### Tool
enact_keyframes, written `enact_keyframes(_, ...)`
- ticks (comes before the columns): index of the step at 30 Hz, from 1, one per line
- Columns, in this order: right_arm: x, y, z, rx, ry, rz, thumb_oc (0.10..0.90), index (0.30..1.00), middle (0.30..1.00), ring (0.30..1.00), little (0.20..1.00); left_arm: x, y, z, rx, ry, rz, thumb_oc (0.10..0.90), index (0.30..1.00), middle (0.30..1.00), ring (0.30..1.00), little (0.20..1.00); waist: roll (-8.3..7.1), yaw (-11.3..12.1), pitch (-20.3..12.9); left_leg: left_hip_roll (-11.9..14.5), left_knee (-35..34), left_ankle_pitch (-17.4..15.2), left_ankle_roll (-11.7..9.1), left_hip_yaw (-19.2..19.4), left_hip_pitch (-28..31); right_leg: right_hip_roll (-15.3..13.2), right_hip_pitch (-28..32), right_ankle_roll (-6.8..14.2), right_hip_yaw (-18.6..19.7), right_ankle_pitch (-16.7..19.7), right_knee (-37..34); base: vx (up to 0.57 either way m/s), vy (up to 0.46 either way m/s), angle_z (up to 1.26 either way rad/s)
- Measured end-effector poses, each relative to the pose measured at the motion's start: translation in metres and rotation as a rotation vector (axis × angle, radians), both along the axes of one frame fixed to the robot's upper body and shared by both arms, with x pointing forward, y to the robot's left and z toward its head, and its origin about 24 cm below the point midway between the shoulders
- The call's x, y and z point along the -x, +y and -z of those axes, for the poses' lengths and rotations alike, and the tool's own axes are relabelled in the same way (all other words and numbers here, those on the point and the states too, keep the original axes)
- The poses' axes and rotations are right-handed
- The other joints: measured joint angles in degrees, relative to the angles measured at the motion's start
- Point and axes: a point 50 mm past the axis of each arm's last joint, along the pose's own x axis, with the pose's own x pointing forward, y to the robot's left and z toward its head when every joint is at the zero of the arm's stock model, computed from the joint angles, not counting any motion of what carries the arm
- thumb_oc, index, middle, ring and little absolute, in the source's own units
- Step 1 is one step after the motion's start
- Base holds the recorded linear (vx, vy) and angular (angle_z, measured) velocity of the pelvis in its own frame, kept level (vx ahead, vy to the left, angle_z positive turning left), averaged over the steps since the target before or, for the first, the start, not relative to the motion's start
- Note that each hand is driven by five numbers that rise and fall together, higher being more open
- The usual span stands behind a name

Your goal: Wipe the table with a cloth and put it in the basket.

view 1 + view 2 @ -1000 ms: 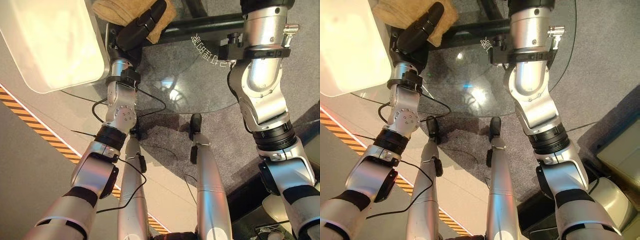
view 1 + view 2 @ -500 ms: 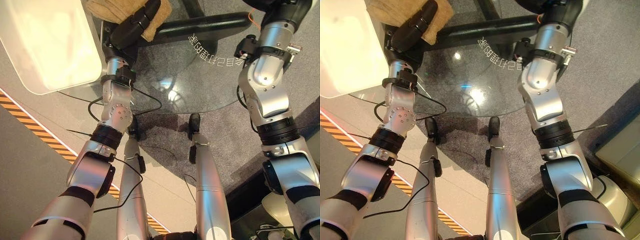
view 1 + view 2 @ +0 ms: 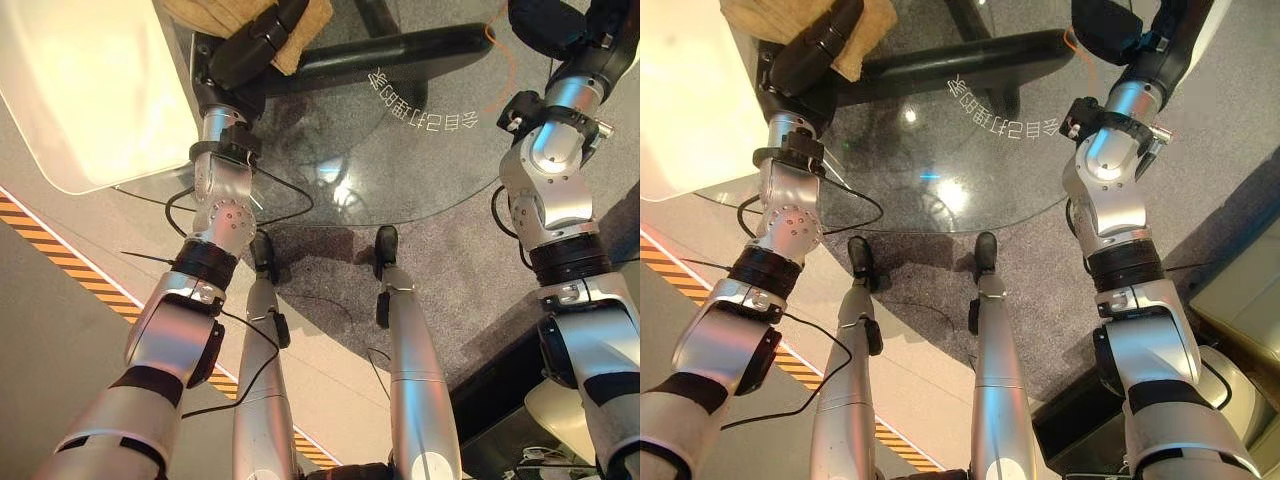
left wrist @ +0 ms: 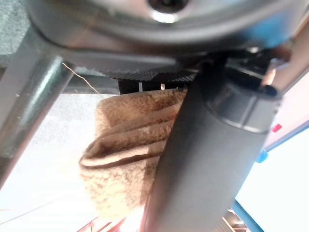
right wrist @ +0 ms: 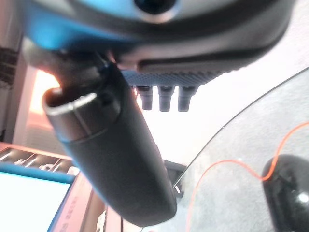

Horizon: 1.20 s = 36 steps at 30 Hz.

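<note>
Grey carpet (image 3: 330, 270) covers the floor under a round glass table (image 3: 400, 170), and I can see right through the glass to the thick black bars (image 3: 400, 52) of its frame underneath. White printed letters (image 3: 425, 105) sit on the glass near the middle. A big white basket (image 3: 85, 85) stands on the left part of the table, and its corner touches the glass edge. Below it, a yellow and black striped line (image 3: 60, 250) runs across the pale floor.

My left hand (image 3: 255, 45) holds the tan cloth (image 3: 300, 30) up above the far left part of the table, close to the basket. In the left wrist view the cloth (image 4: 125, 150) is fluffy and bunched into folds, and my thumb (image 4: 207, 159) lies alongside it. The fingers look closed on the cloth, gripping it in the air.

My right hand (image 3: 1110, 25) is held up over the far right edge of the table, well apart from the cloth. In the right wrist view the thumb (image 5: 111, 154) sticks out and short finger ends (image 5: 164, 99) show in a row, but I cannot tell if the hand is spread or closed. A thin orange wire (image 5: 231, 169) runs under the glass near a black bar end (image 5: 287, 186).
</note>
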Motion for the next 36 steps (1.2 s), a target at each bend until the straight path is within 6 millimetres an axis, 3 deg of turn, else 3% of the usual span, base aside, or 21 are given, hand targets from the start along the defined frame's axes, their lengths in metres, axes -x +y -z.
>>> enact_keyframes(16,-0.018,-0.048,0.060,-0.252,0.243,0.092,0.800,0.900,0.900,0.900,0.900,0.000,0.015,-0.009,0.032,-0.084,0.015,0.100,0.300,0.300,0.300,0.200,0.01,0.33,0.00,0.16,-0.81,0.01,0.01,0.33,0.30,0.13,0.53,0.20,0.13,0.80,-1.70,0.00,0.000,0.00)
enact_keyframes(22,-0.014,-0.072,0.070,-0.283,0.271,0.153,0.800,0.900,0.900,0.900,0.900,0.003,0.020,-0.015,0.023,-0.123,-0.004,0.100,0.300,0.300,0.300,0.200,0.01,1.62,0.00,0.22,-0.77,0.02,0.00,0.32,0.40,0.20,0.54,0.17,0.13,0.82,-1.52,0.00,0.000,0.00)
enact_keyframes(36,-0.007,-0.101,0.082,-0.373,0.322,0.248,0.800,0.900,0.900,0.900,0.900,0.004,0.033,-0.023,0.022,-0.185,-0.010,0.100,0.300,0.300,0.300,0.200,0.01,1.80,0.00,0.25,-0.82,0.13,-0.05,0.24,0.41,0.22,0.61,0.11,0.06,0.87,-1.60,0.00,-0.001,0.00)
